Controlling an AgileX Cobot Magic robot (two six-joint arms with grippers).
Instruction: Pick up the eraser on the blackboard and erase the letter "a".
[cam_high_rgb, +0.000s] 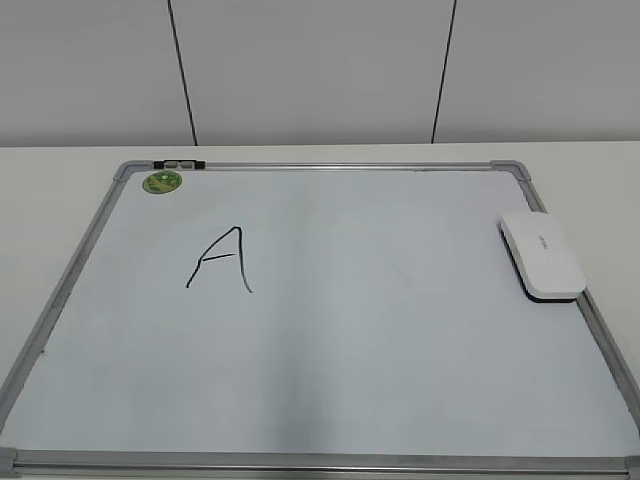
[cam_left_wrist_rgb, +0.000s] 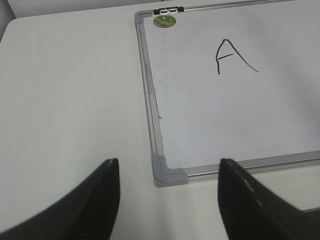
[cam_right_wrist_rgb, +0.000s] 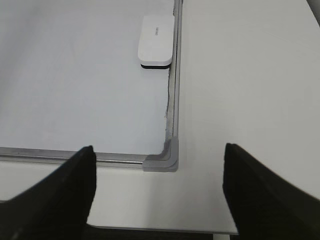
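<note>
The eraser (cam_high_rgb: 541, 255), a flat white block with a dark underside, lies on the blackboard (cam_high_rgb: 340, 166) against its right frame; it also shows in the right wrist view (cam_right_wrist_rgb: 156, 41). No small lowercase "a" shows on the board. Only a large angular capital "A" (cam_high_rgb: 222, 260) is drawn at the left, and it also shows in the left wrist view (cam_left_wrist_rgb: 232, 55). My left gripper (cam_left_wrist_rgb: 168, 170) is open and empty over the board's near left corner. My right gripper (cam_right_wrist_rgb: 160, 150) is open and empty over the near right corner. Neither gripper shows in the exterior view.
A round green magnet (cam_high_rgb: 162, 182) sits at the board's far left corner, with a small black and silver clip (cam_high_rgb: 178, 163) on the top frame beside it. The board lies on a white table (cam_high_rgb: 60, 170). The table's near edge (cam_right_wrist_rgb: 165, 231) shows below my right gripper.
</note>
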